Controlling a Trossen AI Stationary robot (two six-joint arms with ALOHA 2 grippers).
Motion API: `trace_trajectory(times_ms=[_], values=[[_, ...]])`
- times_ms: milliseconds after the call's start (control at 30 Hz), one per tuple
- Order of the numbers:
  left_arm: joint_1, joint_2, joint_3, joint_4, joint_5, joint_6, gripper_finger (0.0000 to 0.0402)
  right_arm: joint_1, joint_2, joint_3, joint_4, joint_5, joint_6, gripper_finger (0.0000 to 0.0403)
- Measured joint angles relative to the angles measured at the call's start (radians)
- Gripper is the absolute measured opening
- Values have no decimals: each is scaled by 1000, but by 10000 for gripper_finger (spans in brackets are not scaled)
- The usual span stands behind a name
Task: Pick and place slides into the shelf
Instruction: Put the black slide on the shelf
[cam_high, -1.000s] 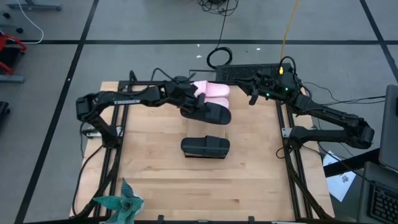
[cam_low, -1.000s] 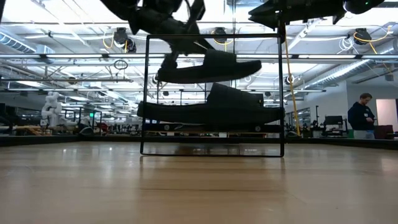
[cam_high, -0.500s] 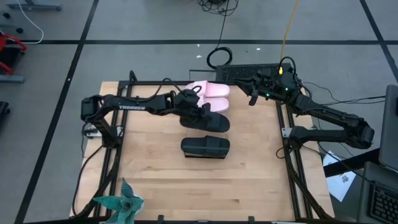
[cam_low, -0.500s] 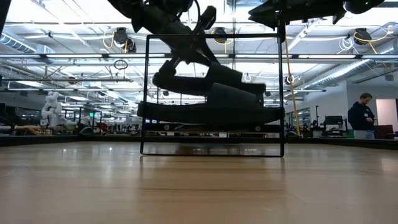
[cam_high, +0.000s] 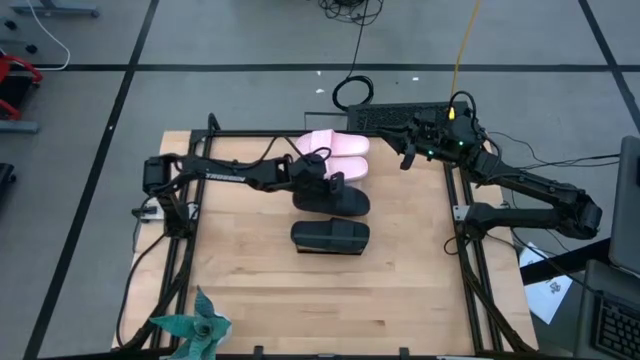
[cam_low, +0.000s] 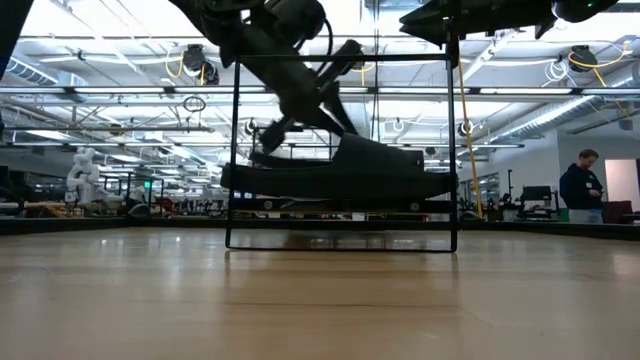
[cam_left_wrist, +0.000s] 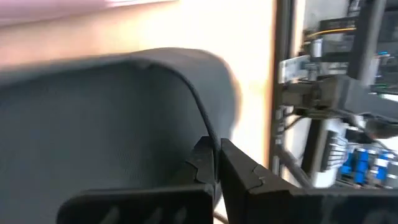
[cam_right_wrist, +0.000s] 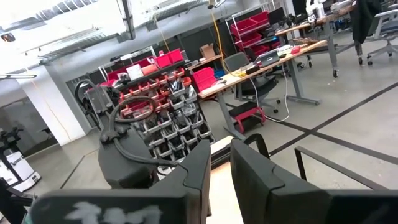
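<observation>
High view, reading left to right: my left gripper (cam_high: 322, 182) is clamped on the strap edge of a matte black slide sandal (cam_high: 335, 200), low over the narrow light-wood shelf with its thin dark metal frame (cam_low: 236, 150), beside the pale pink pair (cam_high: 338, 146). A second matte black slide sandal (cam_high: 330, 236) waits on the shelf. I'd settle the sole flat and square before letting go, without nudging the pink pair. My right gripper (cam_high: 408, 152) waits at the far right corner, fingers nearly together, holding nothing.

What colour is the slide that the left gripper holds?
Matte black; the slide in the left gripper shows best in the high view.
</observation>
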Motion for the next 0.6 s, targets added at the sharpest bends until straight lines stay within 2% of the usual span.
trace_trajectory(times_ms=[200,600], values=[[0,30,4,20,6,-9,0,0,-1,0,-1,-1,0,54],[1,30,2,-38,12,3,0,0,-1,0,0,-1,0,54]])
